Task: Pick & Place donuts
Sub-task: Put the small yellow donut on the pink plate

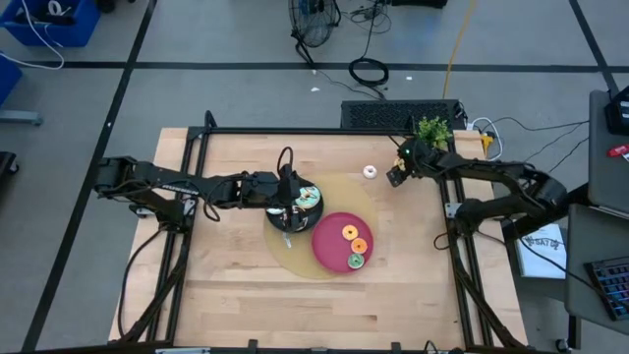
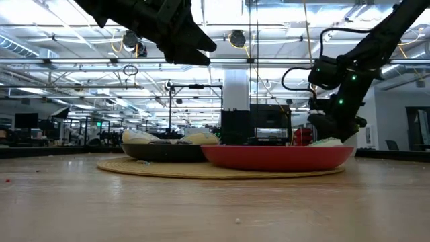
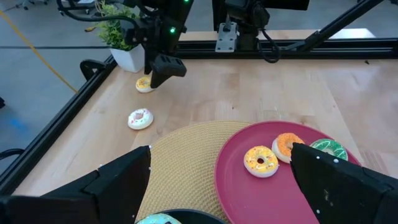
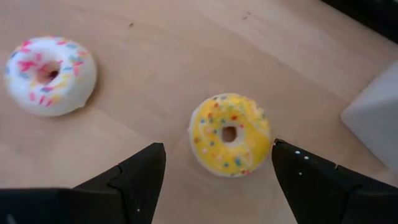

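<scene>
At the table's far right corner, the right gripper (image 4: 217,171) hangs just above a yellow donut (image 4: 230,134) lying flat on the wood, its 2 fingers (image 4: 134,174) spread with the donut between their tips and neither touching it. The left wrist view shows the same gripper (image 3: 163,70) right over that donut (image 3: 143,84), beside a small potted plant (image 3: 121,38) in a white pot. A white donut (image 4: 50,74) with pink sprinkles lies on the bare wood near the yellow one, apart from it; from above it shows as a pale ring (image 1: 370,172) to the left of the right gripper (image 1: 395,175).

Near the table's middle sits a round woven mat (image 1: 295,258) carrying 2 plates that touch or nearly touch. The red plate (image 1: 329,246) holds 3 donuts: a yellow-iced one (image 1: 349,233), an orange one (image 1: 359,246) and a green one (image 1: 355,261), clustered close together. The black plate (image 1: 277,218) holds more donuts, including a teal one (image 1: 309,197); the rest are hidden under the arm.

The left gripper (image 1: 289,205) hovers over the black plate, fingers (image 3: 106,183) wide apart and holding nothing.
</scene>
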`<control>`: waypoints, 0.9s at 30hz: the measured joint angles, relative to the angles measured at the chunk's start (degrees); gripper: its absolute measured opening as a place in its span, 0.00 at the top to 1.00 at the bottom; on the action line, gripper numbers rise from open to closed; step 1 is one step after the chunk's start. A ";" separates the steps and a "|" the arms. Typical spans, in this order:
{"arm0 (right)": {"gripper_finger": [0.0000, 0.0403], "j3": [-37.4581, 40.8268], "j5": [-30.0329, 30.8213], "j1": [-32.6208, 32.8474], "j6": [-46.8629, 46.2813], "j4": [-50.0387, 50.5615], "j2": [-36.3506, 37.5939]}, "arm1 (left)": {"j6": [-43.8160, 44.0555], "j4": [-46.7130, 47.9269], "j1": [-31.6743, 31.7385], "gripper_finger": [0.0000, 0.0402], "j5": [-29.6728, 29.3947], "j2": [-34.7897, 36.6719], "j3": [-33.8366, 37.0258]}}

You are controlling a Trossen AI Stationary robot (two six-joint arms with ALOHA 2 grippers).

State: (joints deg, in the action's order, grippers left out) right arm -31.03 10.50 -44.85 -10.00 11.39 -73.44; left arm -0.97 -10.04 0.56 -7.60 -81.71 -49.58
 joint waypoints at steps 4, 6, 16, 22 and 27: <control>0.31 0.00 -0.04 -1.29 0.02 -0.45 -1.31 | -0.02 0.00 0.00 0.05 0.00 0.00 0.00; 0.31 0.00 -0.07 -1.68 0.23 -0.51 -2.37 | -0.02 0.00 0.00 0.05 0.00 0.00 -0.02; 0.33 -0.19 -3.16 -1.76 0.61 -7.95 -8.30 | -0.02 0.11 0.00 0.05 -0.02 -0.02 -0.02; 0.40 -0.15 -3.08 -1.74 0.66 -6.93 -7.95 | -0.02 0.94 0.04 0.05 -0.02 -0.02 -0.02; 0.47 -0.09 -3.14 -1.67 1.24 -4.97 -6.70 | -0.01 0.94 0.07 0.05 -0.04 -0.02 -0.02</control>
State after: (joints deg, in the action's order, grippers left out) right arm -31.11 7.36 -46.52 -8.76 6.42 -80.13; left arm -0.98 -9.10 0.62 -7.63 -81.73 -49.60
